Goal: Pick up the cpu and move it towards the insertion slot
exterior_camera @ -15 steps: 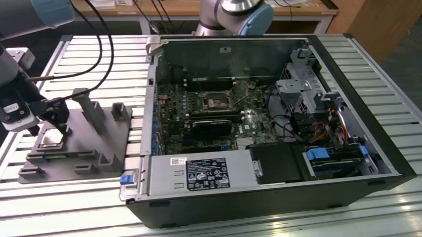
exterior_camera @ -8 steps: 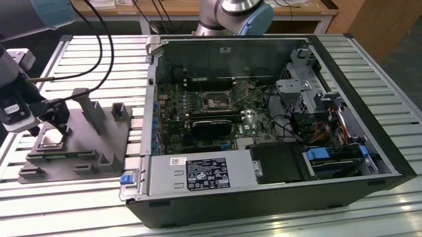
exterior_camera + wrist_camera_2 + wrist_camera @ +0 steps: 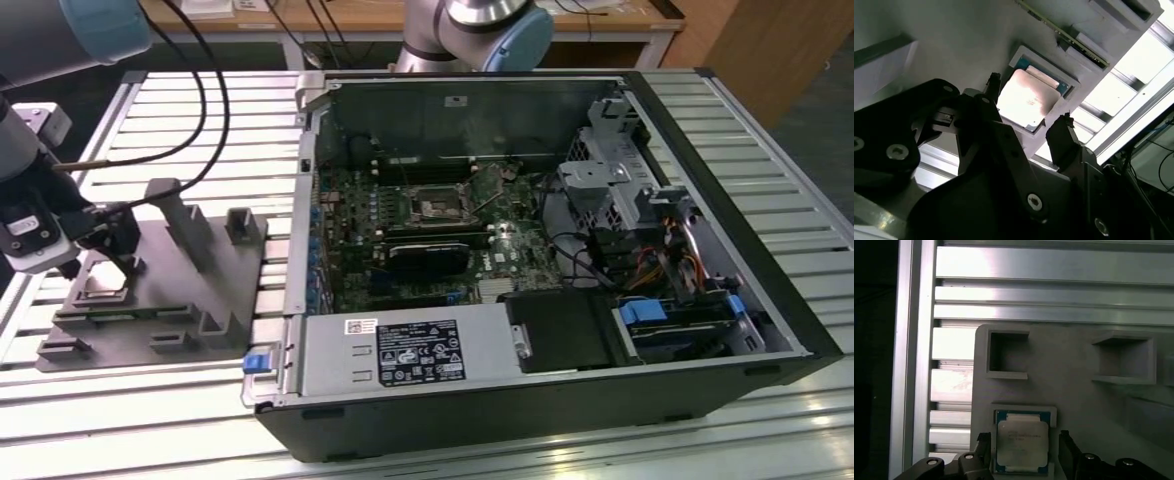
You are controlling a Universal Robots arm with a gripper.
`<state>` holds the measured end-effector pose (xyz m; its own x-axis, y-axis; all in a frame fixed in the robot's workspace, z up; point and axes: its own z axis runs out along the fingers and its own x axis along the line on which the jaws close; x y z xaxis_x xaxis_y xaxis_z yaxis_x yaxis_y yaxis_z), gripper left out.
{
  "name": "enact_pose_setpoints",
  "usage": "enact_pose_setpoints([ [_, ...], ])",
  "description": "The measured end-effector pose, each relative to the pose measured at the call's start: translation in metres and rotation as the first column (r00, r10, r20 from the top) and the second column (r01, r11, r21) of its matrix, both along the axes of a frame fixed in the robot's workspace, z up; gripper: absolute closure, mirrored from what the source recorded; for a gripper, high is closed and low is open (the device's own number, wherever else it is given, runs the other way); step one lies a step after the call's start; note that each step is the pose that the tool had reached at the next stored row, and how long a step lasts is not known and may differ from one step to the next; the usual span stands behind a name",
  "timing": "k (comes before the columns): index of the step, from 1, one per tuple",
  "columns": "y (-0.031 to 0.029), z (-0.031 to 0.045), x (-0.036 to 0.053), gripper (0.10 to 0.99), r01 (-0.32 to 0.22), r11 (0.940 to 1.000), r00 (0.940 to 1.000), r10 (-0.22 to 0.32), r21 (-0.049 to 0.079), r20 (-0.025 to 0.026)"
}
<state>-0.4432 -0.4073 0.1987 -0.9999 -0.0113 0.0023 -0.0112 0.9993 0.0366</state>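
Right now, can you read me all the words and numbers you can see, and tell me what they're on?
cpu: faint print on its metal top, too blurred to read.
black label on the silver box: too small to read.
white sticker beside it: too small to read.
Nothing can be quoted.

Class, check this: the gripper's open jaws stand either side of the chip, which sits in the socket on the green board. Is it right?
No. The chip lies in a recess of the grey tray, not in the socket on the green board, as the first wrist view shows. The gripper's open jaws do stand either side of it.
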Motion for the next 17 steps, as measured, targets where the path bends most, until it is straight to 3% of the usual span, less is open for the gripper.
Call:
enact_pose_setpoints([
  [17, -0.0013, -0.0099, -0.0001, 0.439, 0.0, 1.0, 1.0, 0.0, 0.0, -0.0003],
])
